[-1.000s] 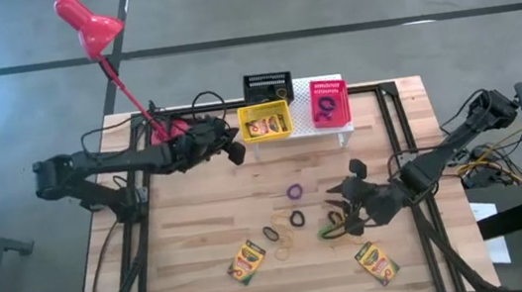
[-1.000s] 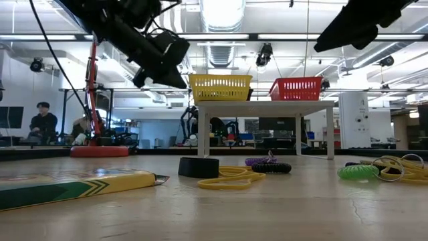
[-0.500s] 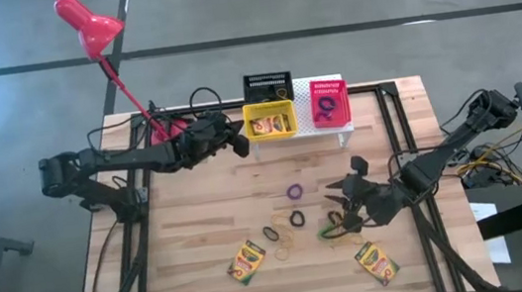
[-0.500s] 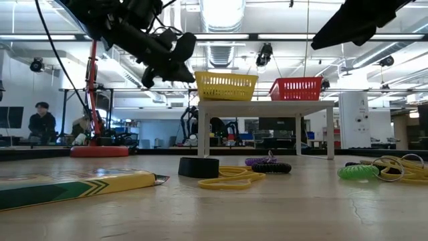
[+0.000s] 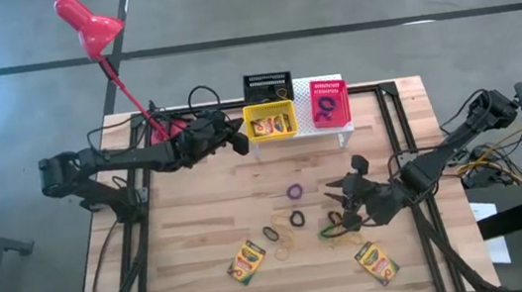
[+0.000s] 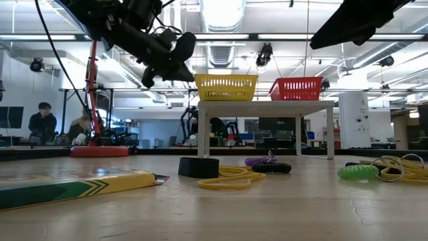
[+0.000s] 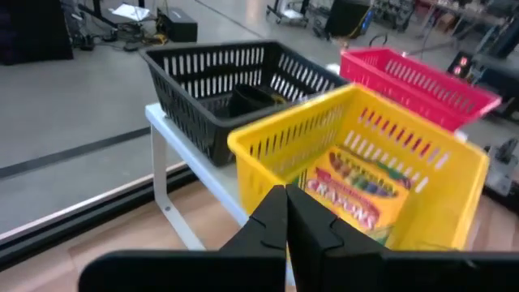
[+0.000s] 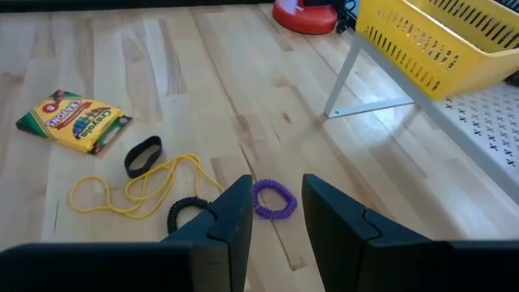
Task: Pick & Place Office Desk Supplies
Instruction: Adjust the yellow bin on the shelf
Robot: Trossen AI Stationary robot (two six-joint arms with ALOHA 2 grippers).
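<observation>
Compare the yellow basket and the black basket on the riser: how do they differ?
The yellow basket holds a crayon box lying flat inside; the black basket holds a yellowish-tan band and something small and dark that I can't identify. In the high view, the yellow basket sits at the riser's front, on its left, and the black basket is behind it. Both are small, slotted and open-topped.
</observation>
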